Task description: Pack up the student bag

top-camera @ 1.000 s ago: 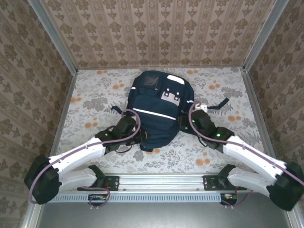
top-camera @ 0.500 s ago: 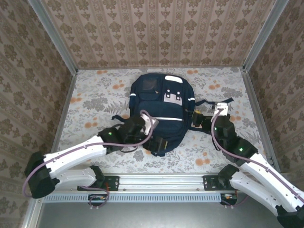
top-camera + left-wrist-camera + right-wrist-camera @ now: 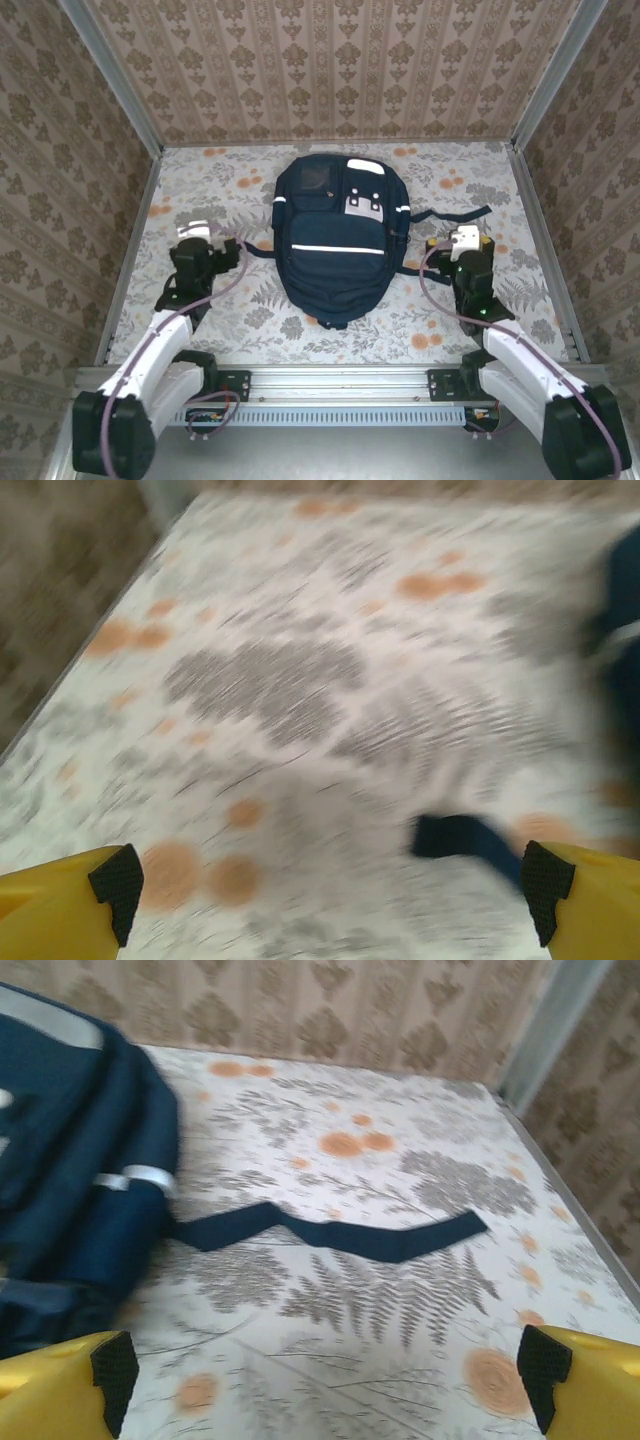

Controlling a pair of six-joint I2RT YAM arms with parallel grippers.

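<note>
Two arms, both clear of the bag.

Top view: student bag (image 3: 335, 245) lies flat at mid-table, front pockets up, top end toward the far wall (image 3: 330, 70). Table (image 3: 250, 320) has a floral cover. Left gripper (image 3: 200, 232) is on the left side of the table, level w/ the bag's middle, near its left edge but apart, no contact. Left strap (image 3: 258, 249) trails from the bag toward it. Right gripper (image 3: 461, 239) is to the right of the bag, also apart. Right strap (image 3: 452, 214) runs out from the bag just on the far side of it. Both arms point toward the far wall.

Left wrist view (blurred): yellow fingers w/ black pads (image 3: 118, 885) at the two bottom corners, spread wide, nothing between them. Bare cover ahead. Dark strap end lies near the right finger; can't tell if it touches. Bag is a navy sliver at the right edge.

Right wrist view: fingers spread wide again, black pads (image 3: 112, 1368) at both bottom corners, gap holds nothing. Bag is far-left of the gripper, side wall and white stripe visible. Its strap lies flat on the cover across the middle, beyond the fingertips, not touched.
</note>
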